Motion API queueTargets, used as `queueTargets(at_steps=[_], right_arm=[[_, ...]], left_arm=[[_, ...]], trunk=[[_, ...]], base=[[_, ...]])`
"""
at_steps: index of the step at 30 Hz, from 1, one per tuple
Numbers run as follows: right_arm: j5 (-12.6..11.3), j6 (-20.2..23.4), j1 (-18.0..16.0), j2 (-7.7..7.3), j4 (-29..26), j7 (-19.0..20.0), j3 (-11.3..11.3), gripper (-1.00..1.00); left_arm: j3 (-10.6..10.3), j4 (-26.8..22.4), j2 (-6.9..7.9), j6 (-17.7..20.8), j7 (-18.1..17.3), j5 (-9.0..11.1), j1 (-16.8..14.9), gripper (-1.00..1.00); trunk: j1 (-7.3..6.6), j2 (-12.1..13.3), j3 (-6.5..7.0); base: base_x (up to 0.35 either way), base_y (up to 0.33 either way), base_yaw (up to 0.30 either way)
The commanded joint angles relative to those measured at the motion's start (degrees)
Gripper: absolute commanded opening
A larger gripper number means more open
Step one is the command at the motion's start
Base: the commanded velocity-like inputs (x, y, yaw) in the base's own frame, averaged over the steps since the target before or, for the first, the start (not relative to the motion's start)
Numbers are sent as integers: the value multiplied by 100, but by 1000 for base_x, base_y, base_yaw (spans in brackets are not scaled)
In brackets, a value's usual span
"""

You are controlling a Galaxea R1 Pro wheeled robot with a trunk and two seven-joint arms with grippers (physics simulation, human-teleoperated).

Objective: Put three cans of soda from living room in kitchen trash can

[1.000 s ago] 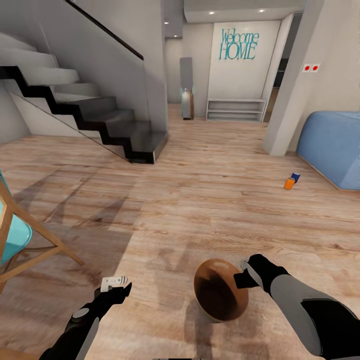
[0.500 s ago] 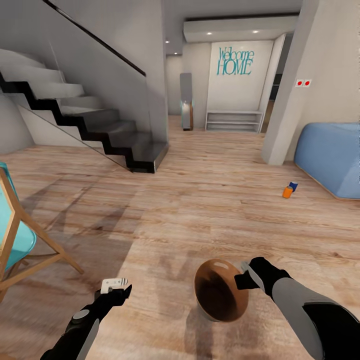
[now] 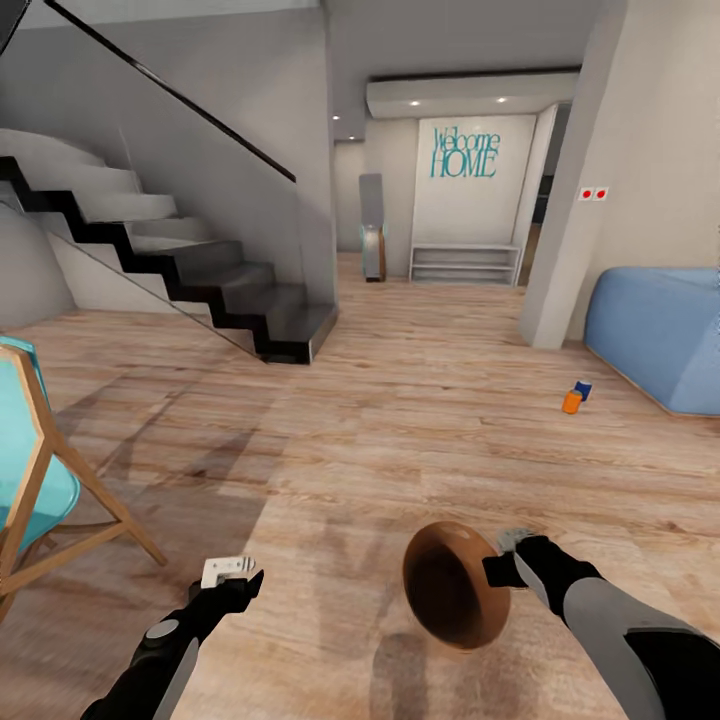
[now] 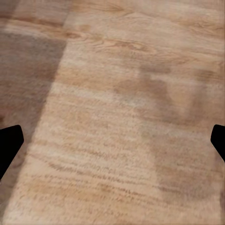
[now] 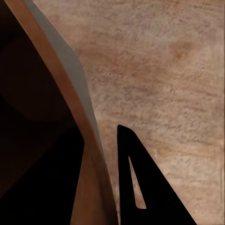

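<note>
Only two soda cans show on the wood floor [image 3: 400, 420], an orange one [image 3: 571, 402] touching a dark blue one [image 3: 582, 390], just off the blue sofa [image 3: 655, 335], which is cut off at the frame edge. Too small to read any labels. The far wall says "Welcome HOME" [image 3: 464, 152]. The right gripper [image 3: 507, 568] is clamped on the copper trash can [image 3: 456, 585] rim, can tipped sideways; the right wrist view shows the rim [image 5: 70, 108] between its fingers. The left gripper [image 3: 228, 572] is spread wide and empty, per the left wrist view.
</note>
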Motion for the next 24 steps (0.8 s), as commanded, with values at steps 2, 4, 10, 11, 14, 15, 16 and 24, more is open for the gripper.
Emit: queueTargets(at_steps=[2, 4, 10, 11, 14, 15, 16, 24], right_arm=[[-151, -241, 104, -38, 10, 41, -24, -100], [-163, -385, 181, -64, 11, 42, -23, -100], [-173, -668, 418, -138, 6, 70, -26, -100], [-174, -735, 451, -150, 5, 76, -27, -100], [-174, -936, 562, -178, 4, 91, -29, -100], [-174, -988, 595, -191, 4, 97, -29, -100], [-175, -1007, 607, -197, 4, 98, -29, -100], [-190, -1100, 652, -212, -3, 122, -25, -100]], left_arm=[[-10, 5, 0, 4, 36, -3, 0, 100], [-25, 23, 0, 6, 100, -6, 0, 100], [-50, 332, 0, 1, 184, -1, -1, 100], [-52, 355, 0, 1, 186, -1, -1, 100], [-61, 410, 0, 0, 191, -1, -1, 100], [-65, 424, 0, -1, 192, 0, 0, 100], [-66, 429, 0, -1, 191, 0, 0, 100], [-70, 453, 0, -23, 191, 2, 0, 100]], trunk=[[-5, 3, 45], [-10, 6, 89], [-26, 14, 222], [-28, 15, 244], [-36, 19, 311], [-58, 59, 329], [-80, 99, 347], [-256, 420, 490]], base=[[0, 0, 0], [0, 0, 0], [0, 0, 0], [0, 0, 0], [0, 0, 0], [0, 0, 0], [0, 0, 0], [0, 0, 0]])
